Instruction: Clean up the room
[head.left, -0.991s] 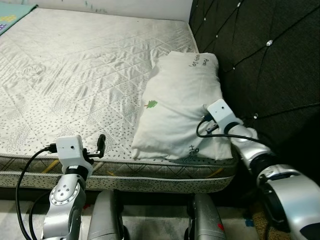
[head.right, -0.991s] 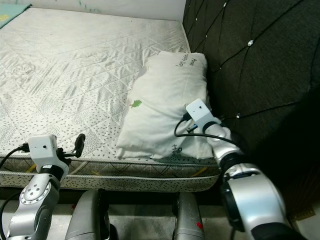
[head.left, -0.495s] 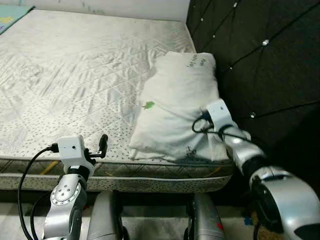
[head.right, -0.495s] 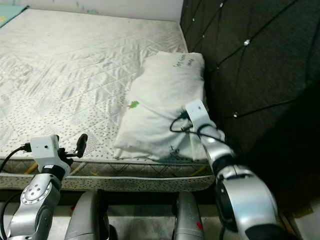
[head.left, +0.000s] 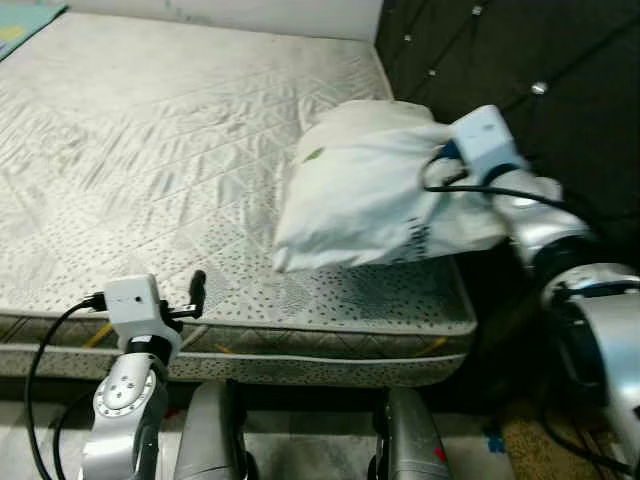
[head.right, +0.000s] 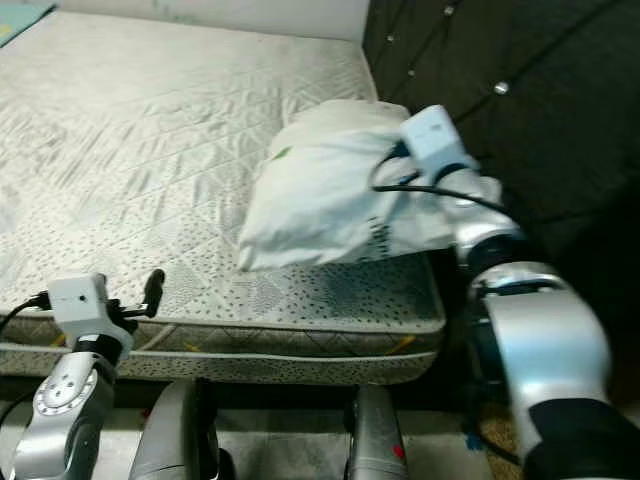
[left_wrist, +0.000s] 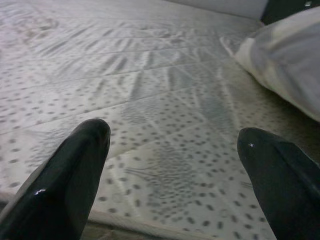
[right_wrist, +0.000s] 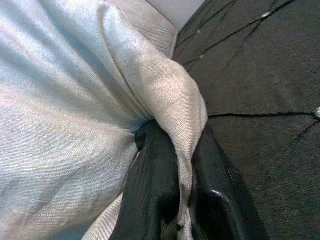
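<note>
The right gripper (right_wrist: 182, 200) is pinched shut on a thin fold at the corner of the white pillow (head.left: 370, 190), and the pillow slopes down from it, only partly lifted from the mattress (head.left: 180, 150) with its far end drooping below and away from the claw. That bite looks slight – just a ridge of cloth between the fingers (right_wrist: 155, 190) – so I reckon the weight could drag it free, or the sagging end could catch the mattress edge. The padded headboard (right_wrist: 260, 75) sits just beside the claw. The left gripper (left_wrist: 175, 165) hovers spread apart over the mattress front, idle – no help if it slips
</note>
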